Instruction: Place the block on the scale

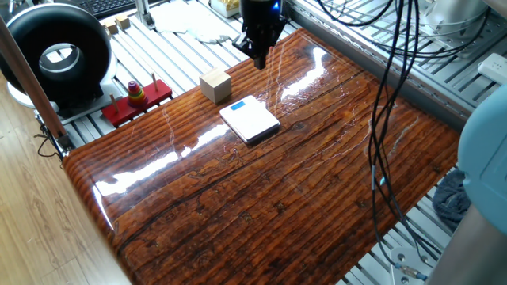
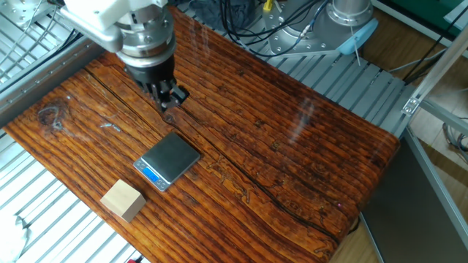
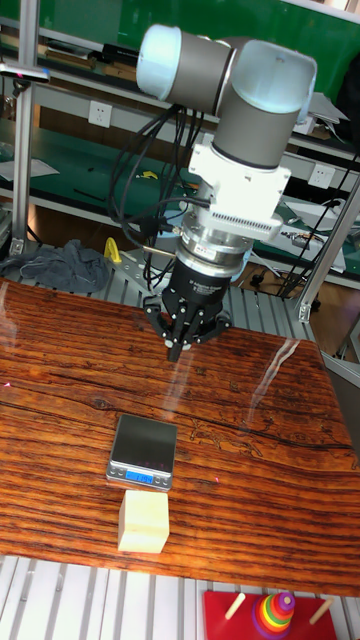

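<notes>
The block (image 1: 215,85) is a pale tan wooden cube standing on the table near its edge, beside the scale (image 1: 249,119), a thin white square slab with a blue display strip. In the other fixed view the scale (image 2: 168,159) looks grey and the block (image 2: 122,200) lies in front of it by the table edge. My gripper (image 1: 260,57) hangs above the table, behind the scale and to one side of the block, touching neither. Its fingers are shut with nothing between them. The tall view shows the gripper (image 3: 176,350) above the scale (image 3: 143,451) and the block (image 3: 144,522).
A red toy base with coloured rings (image 1: 136,99) and a black round device (image 1: 59,55) stand off the table near the block. Black cables (image 1: 388,119) hang over the table's right part. A grey cloth (image 1: 455,198) lies beyond the right edge.
</notes>
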Action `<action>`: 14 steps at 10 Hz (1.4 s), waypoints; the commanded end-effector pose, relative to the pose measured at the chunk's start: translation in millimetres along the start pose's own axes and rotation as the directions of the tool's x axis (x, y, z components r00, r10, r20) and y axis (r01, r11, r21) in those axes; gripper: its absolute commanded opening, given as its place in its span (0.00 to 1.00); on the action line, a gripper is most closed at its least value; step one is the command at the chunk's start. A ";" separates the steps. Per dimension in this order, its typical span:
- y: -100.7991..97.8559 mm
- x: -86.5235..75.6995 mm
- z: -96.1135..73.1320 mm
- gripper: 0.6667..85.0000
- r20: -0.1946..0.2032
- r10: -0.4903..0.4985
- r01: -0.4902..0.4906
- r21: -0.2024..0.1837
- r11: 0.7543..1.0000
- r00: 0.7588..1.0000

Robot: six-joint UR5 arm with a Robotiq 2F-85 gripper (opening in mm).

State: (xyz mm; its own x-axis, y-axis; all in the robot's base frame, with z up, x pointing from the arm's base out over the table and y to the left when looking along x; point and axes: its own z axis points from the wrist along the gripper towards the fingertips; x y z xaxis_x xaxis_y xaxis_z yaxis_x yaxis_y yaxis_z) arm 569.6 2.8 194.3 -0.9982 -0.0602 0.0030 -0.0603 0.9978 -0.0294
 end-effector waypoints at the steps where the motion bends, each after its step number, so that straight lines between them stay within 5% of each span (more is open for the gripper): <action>1: 9.1 -9.9 4.1 0.00 0.013 -0.006 0.007 -0.014 1.000 1.000; 8: 13.4 -9.7 1.5 0.00 0.007 -0.006 0.006 -0.012 1.000 1.000; 10: 16.3 -1.9 1.4 0.00 -0.023 0.007 -0.008 -0.022 1.000 1.000; 14: 20.5 -24.8 0.8 0.00 0.060 0.112 -0.109 -0.046 0.993 0.992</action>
State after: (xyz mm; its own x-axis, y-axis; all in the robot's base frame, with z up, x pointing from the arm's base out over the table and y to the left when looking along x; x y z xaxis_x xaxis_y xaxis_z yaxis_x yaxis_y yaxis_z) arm 582.5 21.3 191.1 -0.9998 -0.0060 -0.0203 -0.0059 1.0000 -0.0022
